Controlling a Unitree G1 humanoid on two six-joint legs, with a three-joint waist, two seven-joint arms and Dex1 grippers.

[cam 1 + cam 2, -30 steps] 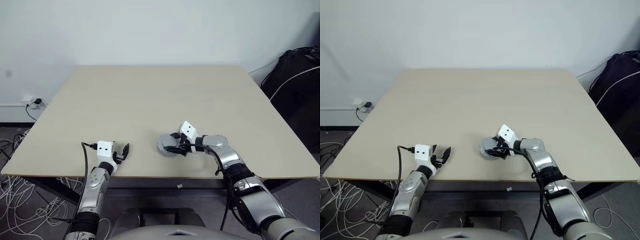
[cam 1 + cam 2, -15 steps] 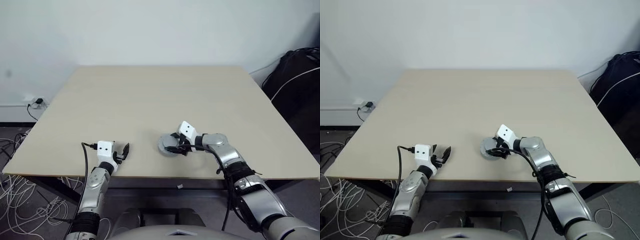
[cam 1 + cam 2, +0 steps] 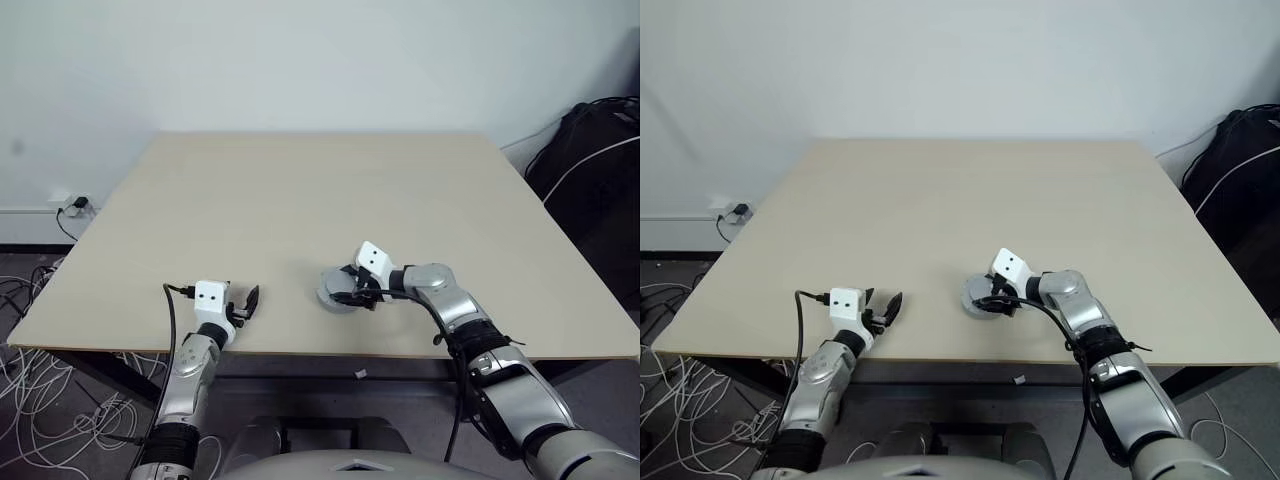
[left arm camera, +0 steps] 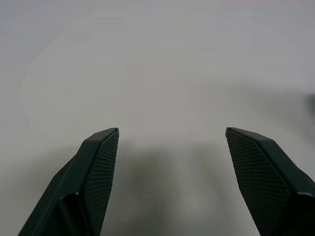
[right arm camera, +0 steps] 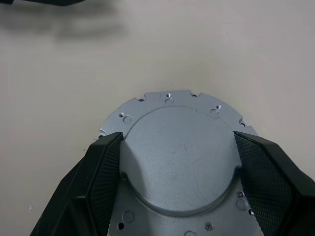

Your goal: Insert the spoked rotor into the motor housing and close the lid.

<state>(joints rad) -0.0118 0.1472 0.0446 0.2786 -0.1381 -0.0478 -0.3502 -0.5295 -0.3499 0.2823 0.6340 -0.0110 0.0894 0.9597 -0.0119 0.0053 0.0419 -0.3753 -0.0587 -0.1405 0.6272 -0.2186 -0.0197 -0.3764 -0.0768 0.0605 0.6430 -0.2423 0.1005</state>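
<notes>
**Lid gripped at the desk's near edge, nothing has moved**

Lid [image 5: 179, 160], a plain grey round cap with a flanged, holed rim, sits flat near the near edge of the desk [image 3: 300, 190], mid-width. Right gripper [image 5: 178, 184] straddles it, pads touching both sides. Same pose as a second ago, so no progress, just holding. Left gripper [image 4: 172, 147] idles spread and empty at the near-left. My guess: closing step, housing underneath, can't confirm.
</notes>
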